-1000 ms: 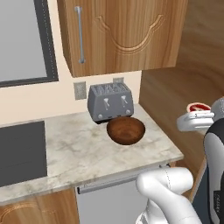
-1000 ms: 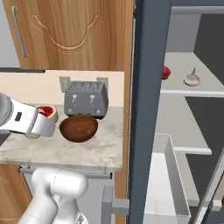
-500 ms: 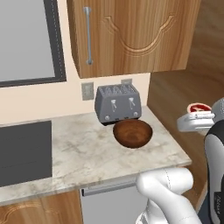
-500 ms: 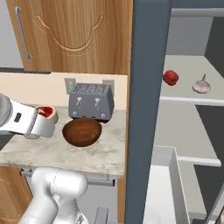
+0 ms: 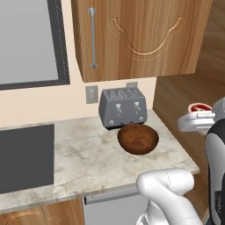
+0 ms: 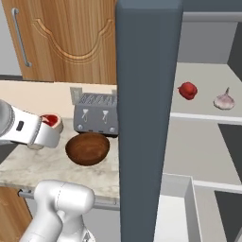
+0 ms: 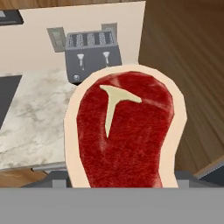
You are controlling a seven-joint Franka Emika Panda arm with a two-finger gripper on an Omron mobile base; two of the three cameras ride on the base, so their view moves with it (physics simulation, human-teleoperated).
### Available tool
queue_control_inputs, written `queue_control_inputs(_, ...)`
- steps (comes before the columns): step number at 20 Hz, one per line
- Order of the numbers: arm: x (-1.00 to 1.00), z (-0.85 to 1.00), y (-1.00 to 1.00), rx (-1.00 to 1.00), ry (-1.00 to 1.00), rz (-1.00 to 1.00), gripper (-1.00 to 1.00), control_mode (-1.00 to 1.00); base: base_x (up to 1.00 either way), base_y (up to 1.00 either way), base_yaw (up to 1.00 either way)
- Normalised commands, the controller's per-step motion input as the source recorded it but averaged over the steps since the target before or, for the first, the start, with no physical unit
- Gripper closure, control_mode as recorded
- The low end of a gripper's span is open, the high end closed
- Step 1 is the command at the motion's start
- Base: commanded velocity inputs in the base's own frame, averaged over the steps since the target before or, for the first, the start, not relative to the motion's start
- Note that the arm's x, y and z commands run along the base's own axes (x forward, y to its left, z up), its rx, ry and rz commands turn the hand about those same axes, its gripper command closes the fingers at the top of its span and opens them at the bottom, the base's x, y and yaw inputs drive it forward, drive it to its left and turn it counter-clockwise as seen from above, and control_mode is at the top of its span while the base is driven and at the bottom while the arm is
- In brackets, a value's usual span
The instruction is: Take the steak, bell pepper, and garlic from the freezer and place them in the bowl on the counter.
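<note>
Carrying the steak toward the bowl, my tool clamped on it.

I hold the steak out in front of me, short of the bowl and roughly in line with it. To do this well I would reach forward until the steak hangs squarely over the bowl's middle, lower it close to the rim, then let go, so the flat slab drops inside and does not catch the lip. The toaster stands just behind the bowl, touching or nearly so, and the cupboard hangs above, so I judge the free way in is from the front and right, kept low. The pepper and garlic lie apart on a freezer shelf.
</note>
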Motion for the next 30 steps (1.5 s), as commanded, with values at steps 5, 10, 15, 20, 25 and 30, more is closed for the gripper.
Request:
queue_control_inputs(5, 0.24, -0.14, 0.00, 0.00, 0.01, 0.00, 1.00, -1.00, 0.32, 0.00, 0.00)
queue_control_inputs(10, 0.64, -0.60, 0.00, 0.00, 0.07, 0.00, 1.00, -1.00, 0.00, 0.00, 0.00)
queue_control_inputs(15, 0.77, -0.69, 0.00, 0.00, 0.06, 0.00, 1.00, -1.00, 0.00, 0.00, 0.00)
queue_control_inputs(20, 0.88, -0.67, 0.00, 0.00, 0.01, 0.00, 1.00, -1.00, 0.00, 0.00, 0.00)
queue_control_inputs(25, 0.89, -0.71, 0.00, 0.00, 0.03, 0.00, 1.00, -1.00, 0.00, 0.00, 0.00)
queue_control_inputs(30, 0.84, -0.71, 0.02, 0.00, 0.06, 0.00, 1.00, -1.00, 0.00, 0.00, 0.00)
